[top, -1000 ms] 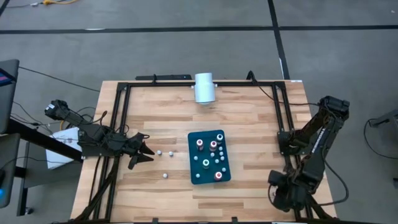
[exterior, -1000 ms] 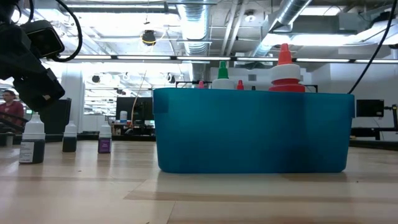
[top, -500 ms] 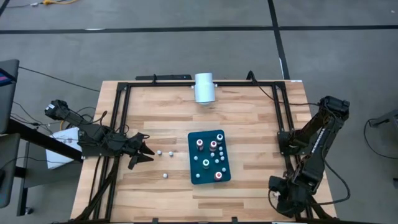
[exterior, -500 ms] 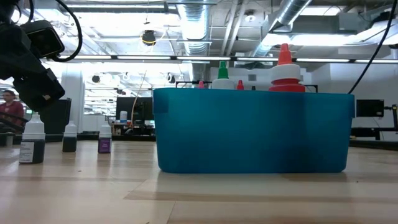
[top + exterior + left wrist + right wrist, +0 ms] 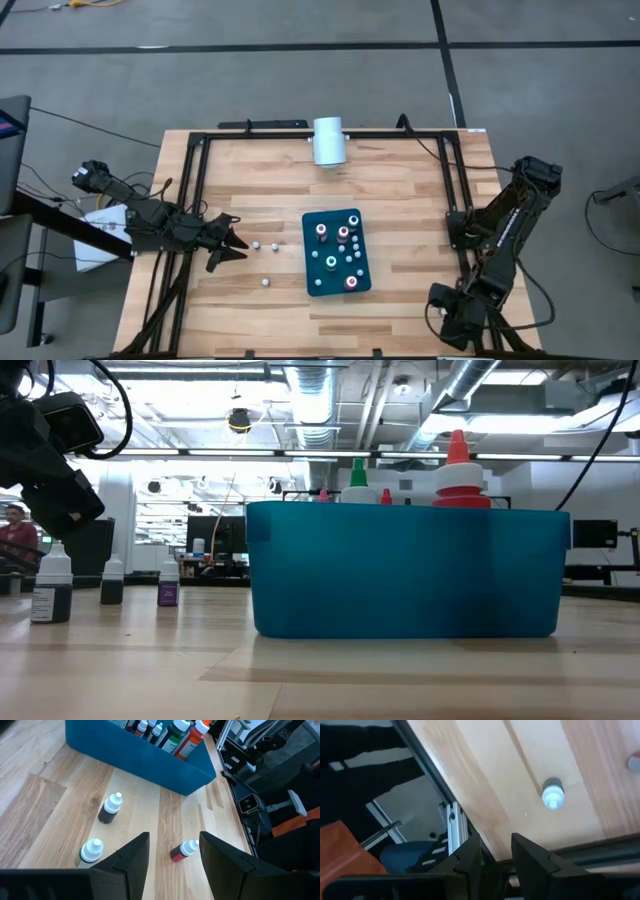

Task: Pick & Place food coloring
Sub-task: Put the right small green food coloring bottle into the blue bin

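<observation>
The food coloring bottles are in three groups. Several stand in the teal tray (image 5: pixel 337 276) (image 5: pixel 150 757) (image 5: pixel 405 570), with red (image 5: pixel 458 468) and green (image 5: pixel 358 478) tops above its rim. Three small white-capped bottles (image 5: pixel 257 244) (image 5: pixel 275 242) (image 5: pixel 266 281) are on the wood left of the tray; in the left wrist view all three stand upright (image 5: pixel 109 809) (image 5: pixel 90 852). My left gripper (image 5: pixel 238 240) (image 5: pixel 173 840) is open, just left of them, touching none. My right gripper (image 5: pixel 447 318) (image 5: pixel 496 840) waits at the table's near right corner, with a narrow gap between its fingers.
A large white cylinder (image 5: pixel 328 141) lies at the table's far edge. A black frame (image 5: pixel 200 180) runs around the wooden top. Small bottles stand on the wood right of the tray, by my right gripper. In the low view a person (image 5: pixel 15 535) shows in the room behind.
My right arm has folded slightly lower toward the table's near edge. My left gripper and the bottles have kept still.
</observation>
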`<state>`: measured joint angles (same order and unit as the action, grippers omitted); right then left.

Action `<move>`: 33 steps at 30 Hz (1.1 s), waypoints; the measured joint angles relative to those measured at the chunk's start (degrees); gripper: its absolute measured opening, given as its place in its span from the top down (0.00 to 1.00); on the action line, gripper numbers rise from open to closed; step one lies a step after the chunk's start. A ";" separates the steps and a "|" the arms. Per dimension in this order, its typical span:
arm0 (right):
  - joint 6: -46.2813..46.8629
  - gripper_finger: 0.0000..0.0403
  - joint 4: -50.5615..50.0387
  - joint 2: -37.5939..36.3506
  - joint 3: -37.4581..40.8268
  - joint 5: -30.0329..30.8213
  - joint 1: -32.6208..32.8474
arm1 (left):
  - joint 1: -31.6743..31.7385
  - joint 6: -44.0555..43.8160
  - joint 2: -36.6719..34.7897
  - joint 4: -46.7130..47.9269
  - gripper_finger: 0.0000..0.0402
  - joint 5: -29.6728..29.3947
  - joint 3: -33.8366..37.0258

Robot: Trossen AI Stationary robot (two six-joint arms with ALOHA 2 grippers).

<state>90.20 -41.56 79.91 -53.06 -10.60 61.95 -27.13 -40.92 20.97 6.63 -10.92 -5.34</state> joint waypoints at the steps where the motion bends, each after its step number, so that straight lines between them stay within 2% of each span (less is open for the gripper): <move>1: -0.18 0.75 0.09 0.44 0.00 0.01 -0.38 | 0.02 0.22 0.00 0.00 0.59 0.00 0.00; 7: -2.45 0.75 -0.33 1.96 0.00 -1.69 -1.28 | 0.01 0.79 0.00 0.03 0.59 0.00 0.01; 20: 5.85 0.75 -1.27 1.96 0.00 -2.15 -0.87 | 0.00 1.26 0.02 0.42 0.59 0.00 0.00; 33: 8.96 0.75 -1.29 1.96 1.40 -2.72 -2.43 | 0.00 2.20 0.02 0.42 0.59 0.00 0.02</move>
<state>99.16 -42.85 81.87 -51.66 -13.32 59.52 -27.13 -38.72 20.99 7.05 -10.92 -5.32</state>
